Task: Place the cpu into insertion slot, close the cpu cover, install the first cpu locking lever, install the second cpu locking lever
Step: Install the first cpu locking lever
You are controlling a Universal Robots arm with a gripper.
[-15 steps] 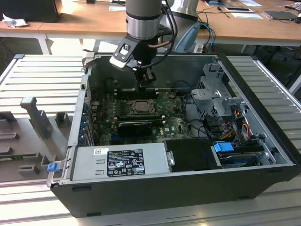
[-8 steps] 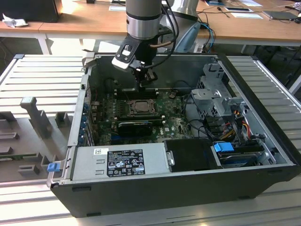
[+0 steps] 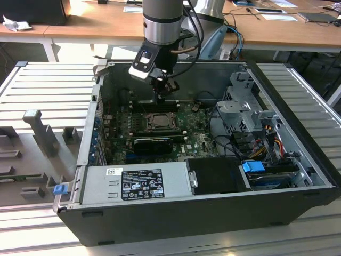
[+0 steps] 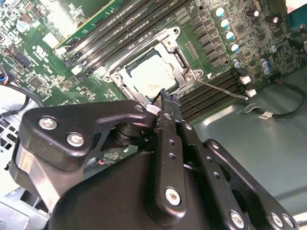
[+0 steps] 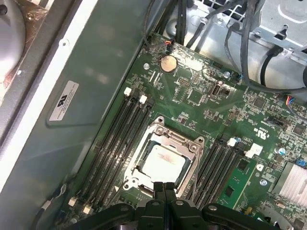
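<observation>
**The cpu [image 5: 163, 163], a small flat square chip with a pale silver-beige top, lies in its slot beneath closed fingers**

The chip sits square in the insertion slot [image 3: 160, 121], the silver-framed socket in the middle of the green motherboard [image 5: 192, 96]. The cpu cover [image 5: 178, 140], a thin dull-silver frame plate with a big square window, appears to lie down over the chip's edges. In the second wrist view a locking lever [image 4: 223, 89], a thin bright wire rod, juts out from one corner of the socket across the black memory slots [image 4: 211, 96]. It looks unlatched, so the lever work seems to be the step in hand.

The black gripper [image 5: 164, 188] hovers just above the near edge of the socket. Its two fingers are pressed together with nothing between them.

To do this step well, I judge the closed tip should meet the rod near its free end and push it down and under its catch. It should keep clear of the chip's top. The wire is thin and springy and could slip off a narrow tip. The memory slots close on both sides leave little room to stray.

The board lies flat in an open dark-grey computer case [image 3: 160, 218]. A labelled silver power supply [image 3: 138, 181] sits along the case's near wall, and cables [image 3: 234, 138] lie beside a metal drive cage. The case rests on a ribbed grey metal table [image 3: 48, 85], with wooden desks [image 3: 106, 21] behind.
</observation>
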